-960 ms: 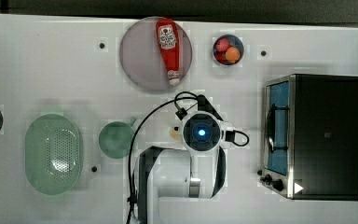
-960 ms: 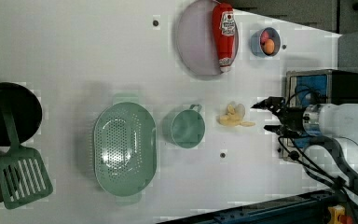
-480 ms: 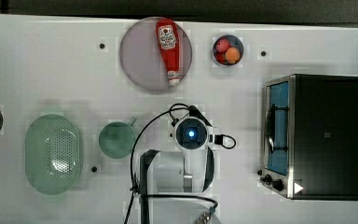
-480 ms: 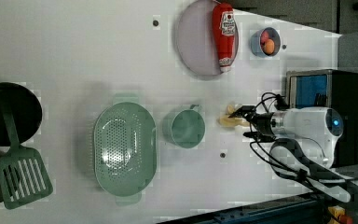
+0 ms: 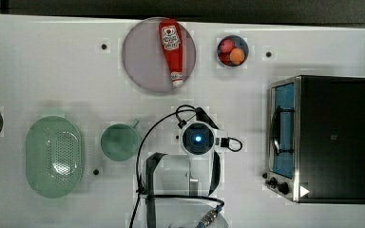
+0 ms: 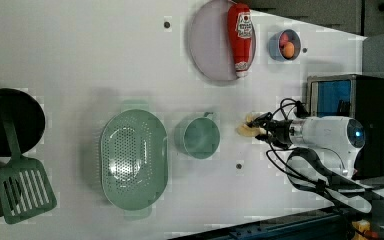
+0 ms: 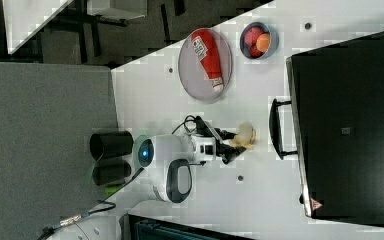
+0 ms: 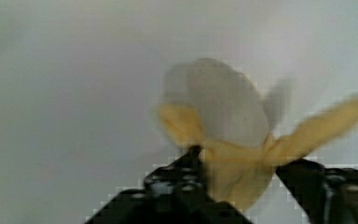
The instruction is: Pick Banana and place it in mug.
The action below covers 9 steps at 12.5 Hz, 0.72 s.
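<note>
Wrist view: the banana [image 8: 228, 140] is seen between the two dark fingers [image 8: 177, 186] of the pincer [image 8: 240, 182], its pale yellow body and whitish peeled end lying against the white desk [image 8: 65, 93], with both fingers drawn up to its sides; a closed grip on it seems likely, though whether it is lifted cannot be told. In the left view, the pincer [image 6: 261, 127] points straight down at the desk [image 6: 80, 50], and the banana [image 6: 247, 127] is seen at its tip, just to the right of the teal mug [image 6: 199, 138] and apart from it. The mug stands upright beside the pale-green perforated basket [image 6: 134, 160], which lies on the left view's left of it. A grey plate [image 6: 212, 45] carrying a red ketchup bottle [image 6: 240, 37] is placed further up, near a small bowl of round fruits [image 6: 284, 45]. A dark oven [image 6: 352, 100] is seen behind the arm. A slotted spatula [image 6: 22, 187] rests near the left view's left edge. In the right view, the banana [image 7: 246, 135] is seen at the pincer [image 7: 235, 142], close to the oven's handle [image 7: 275, 127].
</note>
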### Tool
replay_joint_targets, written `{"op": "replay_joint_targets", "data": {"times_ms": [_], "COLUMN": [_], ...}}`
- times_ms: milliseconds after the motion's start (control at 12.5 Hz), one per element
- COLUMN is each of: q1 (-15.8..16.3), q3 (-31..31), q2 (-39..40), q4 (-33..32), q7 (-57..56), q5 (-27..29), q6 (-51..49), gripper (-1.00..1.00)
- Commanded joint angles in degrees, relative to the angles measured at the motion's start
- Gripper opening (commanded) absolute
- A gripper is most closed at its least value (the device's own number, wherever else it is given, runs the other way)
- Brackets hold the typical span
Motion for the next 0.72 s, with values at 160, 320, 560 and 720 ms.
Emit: {"op": "replay_joint_targets", "data": {"times_ms": [160, 320, 560, 720], "q1": [-0.2, -0.2, -0.1, 0.0], "q3": [0.6, 0.7, 0.7, 1.4], "q2": [-1.8, -4.9, -14.2, -23.6], "q4": [0.1, 0.2, 0.7, 2.5], "q7": [-0.6, -0.6, -0.6, -0.6], "q5": [0.0, 0.0, 0.0, 0.0], "q6": [-0.3, -0.4, -4.1, -14.9], "gripper": [-0.53, -0.53, -0.53, -0.53]}}
